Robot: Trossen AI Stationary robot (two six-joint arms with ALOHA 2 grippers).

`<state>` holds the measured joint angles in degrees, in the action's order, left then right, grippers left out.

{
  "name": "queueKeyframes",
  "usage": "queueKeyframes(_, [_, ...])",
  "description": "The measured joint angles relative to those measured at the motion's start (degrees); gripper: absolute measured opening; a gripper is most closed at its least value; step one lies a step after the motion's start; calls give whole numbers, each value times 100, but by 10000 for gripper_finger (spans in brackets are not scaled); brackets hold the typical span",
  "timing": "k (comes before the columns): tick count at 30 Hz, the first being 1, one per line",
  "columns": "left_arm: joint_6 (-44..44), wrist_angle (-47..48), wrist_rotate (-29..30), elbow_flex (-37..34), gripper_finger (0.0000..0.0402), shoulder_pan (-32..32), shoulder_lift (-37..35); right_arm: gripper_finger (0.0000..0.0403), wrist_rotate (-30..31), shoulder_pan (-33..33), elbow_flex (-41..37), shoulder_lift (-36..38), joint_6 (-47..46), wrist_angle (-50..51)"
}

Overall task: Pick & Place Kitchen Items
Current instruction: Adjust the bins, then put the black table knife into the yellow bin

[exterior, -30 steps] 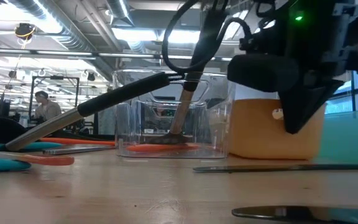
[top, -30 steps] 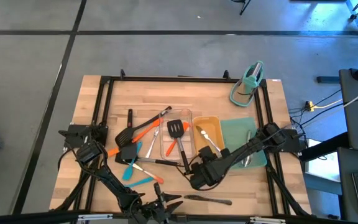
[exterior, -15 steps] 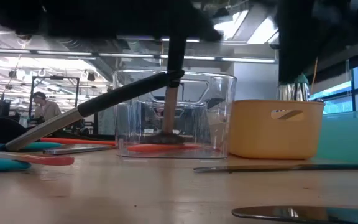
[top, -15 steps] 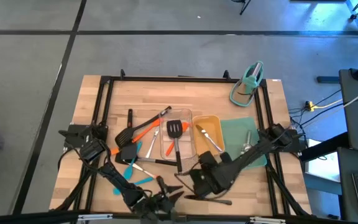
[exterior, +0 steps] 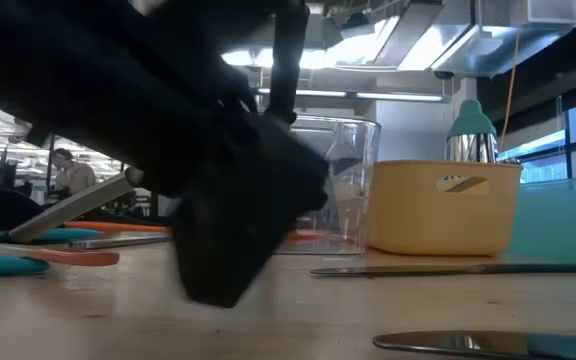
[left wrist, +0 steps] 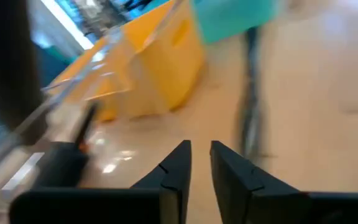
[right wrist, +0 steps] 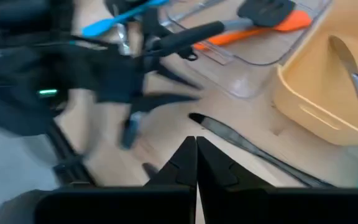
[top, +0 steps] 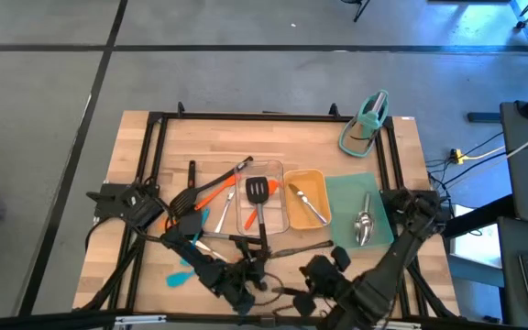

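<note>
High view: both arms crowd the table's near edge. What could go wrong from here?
1. The left gripper and the shut right gripper sit close together; a careless move could make them collide.
2. The slim dark utensil lies loose beside the left arm, near the yellow tray; a sweep might knock it away.

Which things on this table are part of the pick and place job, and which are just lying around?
Part of the job: black slotted turner in the clear tray, steel knife in the yellow tray, orange spatula, blue spatula.

Just lying about: teal stand, teal mat.
</note>
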<state>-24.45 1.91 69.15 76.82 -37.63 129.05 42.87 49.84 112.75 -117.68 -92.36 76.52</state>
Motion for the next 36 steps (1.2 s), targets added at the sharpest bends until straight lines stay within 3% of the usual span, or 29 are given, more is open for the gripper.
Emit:
queueKeyframes(7, [-358, 923, 204, 13, 7, 516, -22, 0, 217, 211, 11, -3, -7, -179])
queueKeyframes(14, [-308, 1027, 207, 17, 3, 723, -28, 0, 217, 204, 11, -7, -15, -221])
queueKeyframes(26, [44, 962, 568, 6, 1, -234, -609, 0, 164, 561, 11, -11, 1070, -558])
queueKeyframes(31, [128, 574, -388, -2, 1, -471, -771, 0, 153, 880, 9, -111, 1081, -631])
queueKeyframes(36, [1207, -900, -1765, -72, 1, -473, -757, 0, 757, 1299, -316, -359, 329, -603])
